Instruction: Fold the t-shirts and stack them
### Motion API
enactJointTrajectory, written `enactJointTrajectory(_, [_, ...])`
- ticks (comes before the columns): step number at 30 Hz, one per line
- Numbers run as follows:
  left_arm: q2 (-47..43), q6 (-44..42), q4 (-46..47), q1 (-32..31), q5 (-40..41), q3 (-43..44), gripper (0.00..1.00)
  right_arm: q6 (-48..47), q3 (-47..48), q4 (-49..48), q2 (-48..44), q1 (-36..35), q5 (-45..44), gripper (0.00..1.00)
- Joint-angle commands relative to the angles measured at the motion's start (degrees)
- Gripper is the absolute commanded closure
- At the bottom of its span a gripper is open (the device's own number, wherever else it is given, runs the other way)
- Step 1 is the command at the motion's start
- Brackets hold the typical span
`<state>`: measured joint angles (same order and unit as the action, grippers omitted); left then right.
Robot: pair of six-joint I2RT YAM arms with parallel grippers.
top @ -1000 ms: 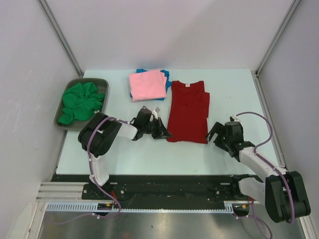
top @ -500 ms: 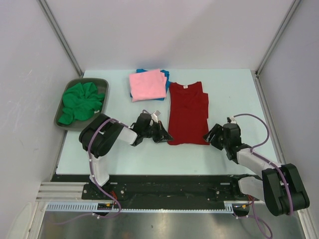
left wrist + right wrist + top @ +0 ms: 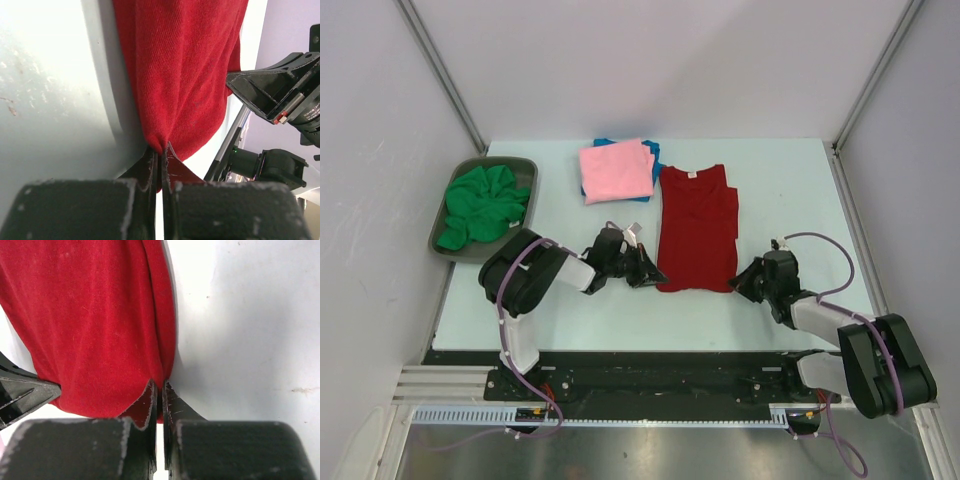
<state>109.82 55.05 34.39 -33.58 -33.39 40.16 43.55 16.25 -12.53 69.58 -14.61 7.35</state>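
Observation:
A dark red t-shirt [image 3: 697, 228] lies folded lengthwise on the table, collar and white tag at the far end. My left gripper [image 3: 656, 279] is shut on its near left corner [image 3: 159, 145]. At the near right corner [image 3: 161, 377], my right gripper [image 3: 736, 281] is shut on the cloth. A folded pink t-shirt [image 3: 616, 169] rests on a blue t-shirt [image 3: 654, 152] at the back. A green t-shirt [image 3: 483, 205] lies crumpled in the tray.
The grey tray [image 3: 516, 163] sits at the table's left edge. The pink and blue stack lies just left of the red shirt's collar. Pale table surface [image 3: 790, 190] stretches to the right of the red shirt.
My right gripper has moved left to the red shirt's near right corner and closed on it. The left gripper kept its grip and shifted slightly toward the near edge.

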Motion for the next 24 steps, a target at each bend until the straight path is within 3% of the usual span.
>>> enactJointTrajectory(1, [-0.4,-1.0,-3.46,-1.05,-1.59,-1.66,1.0,0.57,0.53,2.25,2.4,-0.5,1.08,1.0])
enactJointTrajectory(10, [-3.56,-0.73,-1.7,-2.62,-0.8,-6.06,1.0,0.4,0.45,11.55,-8.04,-2.7,-3.39,1.0])
enactJointTrajectory(16, [-4.53,1.2,3.05,-4.65,0.43,-11.86,1.0,1.36,0.1,21.65,-19.02,-6.3,-7.35,1.0])
enactJointTrajectory(24, [-7.69,4.36,8.84,-9.13,3.5,-19.76,1.0,4.61,-2.45,28.0,-26.95,-11.75,-10.69,1.0])
